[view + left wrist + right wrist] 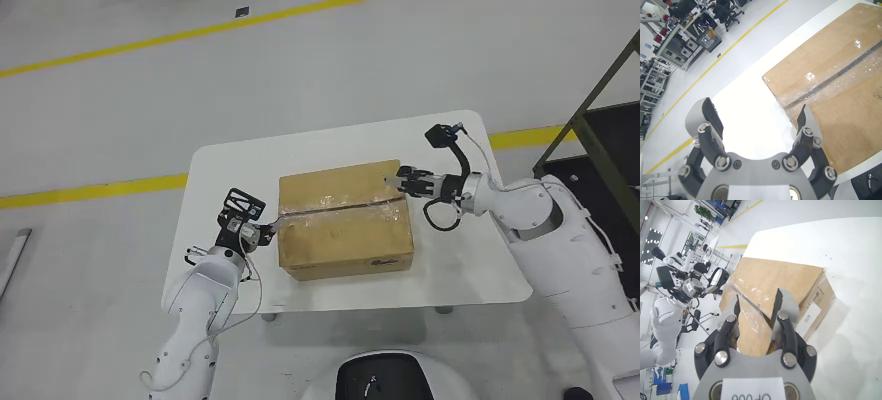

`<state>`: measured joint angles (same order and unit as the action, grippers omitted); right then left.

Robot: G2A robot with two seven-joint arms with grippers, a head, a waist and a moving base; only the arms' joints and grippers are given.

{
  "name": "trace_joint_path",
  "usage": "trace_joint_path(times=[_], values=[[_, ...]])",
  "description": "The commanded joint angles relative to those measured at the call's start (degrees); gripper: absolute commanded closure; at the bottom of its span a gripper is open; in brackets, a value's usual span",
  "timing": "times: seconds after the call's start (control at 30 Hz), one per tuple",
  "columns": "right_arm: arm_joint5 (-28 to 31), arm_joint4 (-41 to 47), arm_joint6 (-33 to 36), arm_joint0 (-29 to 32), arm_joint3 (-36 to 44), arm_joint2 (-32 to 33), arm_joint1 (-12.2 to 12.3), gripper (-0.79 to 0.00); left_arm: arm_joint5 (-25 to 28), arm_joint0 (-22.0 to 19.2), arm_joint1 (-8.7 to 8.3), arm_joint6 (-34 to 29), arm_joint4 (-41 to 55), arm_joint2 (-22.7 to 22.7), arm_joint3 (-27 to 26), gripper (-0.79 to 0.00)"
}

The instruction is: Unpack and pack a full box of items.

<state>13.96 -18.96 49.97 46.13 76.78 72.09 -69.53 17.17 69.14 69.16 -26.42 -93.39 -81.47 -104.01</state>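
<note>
A brown cardboard box (pixel 345 220) lies in the middle of the white table (pixel 450 270), its flaps shut. Clear tape (pixel 838 75) runs along its top seam. My left gripper (pixel 266 232) hovers at the box's left end, level with the seam. In the left wrist view this gripper (pixel 755 105) is open, and one fingertip (pixel 802 115) is close to the end of the taped seam. My right gripper (pixel 400 180) is over the box's right end. In the right wrist view it (pixel 757 294) is open, its fingers straddling the taped seam over the box (pixel 772 275) top.
Bare table surface lies in front of the box and to its right. A dark metal rack (pixel 600 90) stands off the table's right side. Yellow floor lines (pixel 90 190) run behind the table.
</note>
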Motion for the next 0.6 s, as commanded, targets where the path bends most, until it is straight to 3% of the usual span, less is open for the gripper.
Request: trace_joint_path(times=[0.0,0.13,0.57], values=[[0.40,-0.54,0.17,-0.24,-0.75,-0.38,0.06,-0.240,0.00,0.00,0.00,0.00,0.00,0.00,0.00,-0.785],[1.55,-0.37,1.01,-0.37,-1.64,-0.87,0.20,-0.271,0.00,0.00,0.00,0.00,0.00,0.00,0.00,-0.785],[4.14,0.99,4.94,-1.32,-1.96,-1.44,0.87,-0.252,0.00,0.00,0.00,0.00,0.00,0.00,0.00,-0.785]])
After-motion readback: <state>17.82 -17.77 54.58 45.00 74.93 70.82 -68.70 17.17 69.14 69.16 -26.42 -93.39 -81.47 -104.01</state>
